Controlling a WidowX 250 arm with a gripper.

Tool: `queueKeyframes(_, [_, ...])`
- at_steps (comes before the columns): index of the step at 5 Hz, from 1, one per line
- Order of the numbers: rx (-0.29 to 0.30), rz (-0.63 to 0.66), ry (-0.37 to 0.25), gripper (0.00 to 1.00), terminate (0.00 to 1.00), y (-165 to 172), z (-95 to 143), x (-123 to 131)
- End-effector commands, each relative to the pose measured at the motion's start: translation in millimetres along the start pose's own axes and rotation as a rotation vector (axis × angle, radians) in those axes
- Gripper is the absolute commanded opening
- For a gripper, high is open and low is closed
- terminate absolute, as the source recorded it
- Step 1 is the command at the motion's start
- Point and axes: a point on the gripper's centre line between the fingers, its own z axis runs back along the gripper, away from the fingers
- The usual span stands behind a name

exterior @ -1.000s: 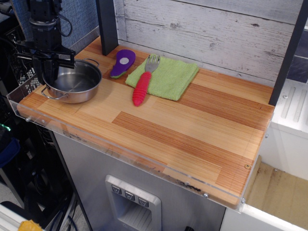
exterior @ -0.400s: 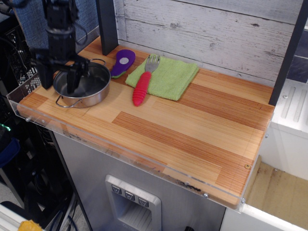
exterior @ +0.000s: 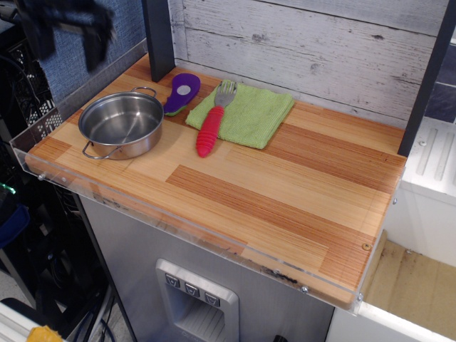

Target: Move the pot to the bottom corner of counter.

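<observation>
1. The pincer [exterior: 65, 37] sits at about ten o'clock in the view, at the top left corner, blurred.
2. Two dark fingers [exterior: 95, 44] hang downward, set well apart, with nothing between them.
3. The arm above it is cut off by the top edge.
</observation>
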Motion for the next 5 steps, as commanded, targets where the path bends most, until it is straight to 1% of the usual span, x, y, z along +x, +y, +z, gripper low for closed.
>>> queueKeyframes(1, [-0.043, -0.264, -0.094, 1.0, 0.0, -44, 58, 18])
queueKeyframes(2, [-0.108, -0.301, -0.091, 1.0, 0.0, -63, 59, 22])
queueKeyframes(3, [-0.103, -0.284, -0.074, 1.0, 0.0, -71, 58, 20])
queueKeyframes(4, [-0.103, -0.284, -0.074, 1.0, 0.0, -71, 58, 20])
queueKeyframes(5, [-0.103, -0.284, -0.074, 1.0, 1.0, -71, 58, 20])
